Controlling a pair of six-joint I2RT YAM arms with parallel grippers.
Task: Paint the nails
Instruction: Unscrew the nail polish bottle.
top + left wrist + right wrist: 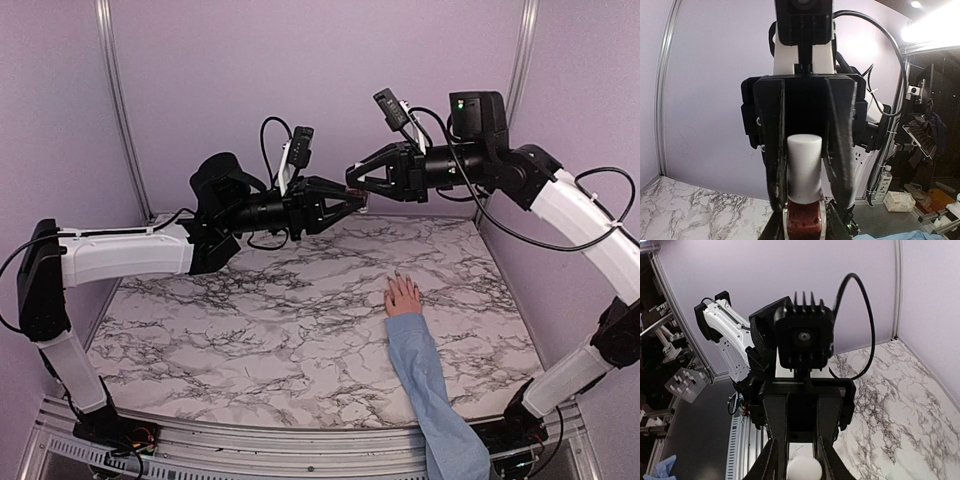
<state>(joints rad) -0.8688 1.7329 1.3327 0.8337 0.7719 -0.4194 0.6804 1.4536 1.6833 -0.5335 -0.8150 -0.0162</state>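
Note:
A small pinkish hand (403, 296) lies flat on the marble table (250, 320), its light-blue sleeve (430, 390) reaching to the near edge. The nails (398, 276) are tiny dark tips pointing away from me. High above the table both grippers meet tip to tip. My left gripper (354, 205) (804, 232) is shut on a nail polish bottle (804, 225) of red polish. The bottle's white cap (804, 165) (804, 471) sticks out toward the right arm. My right gripper (356, 186) (804, 465) is opening around that cap.
Purple walls close in the back and both sides, with metal corner posts (118, 100). The right arm's elbow (620, 335) hangs beyond the table's right edge, well away from the sleeve. Marble surface shows to the left of the hand.

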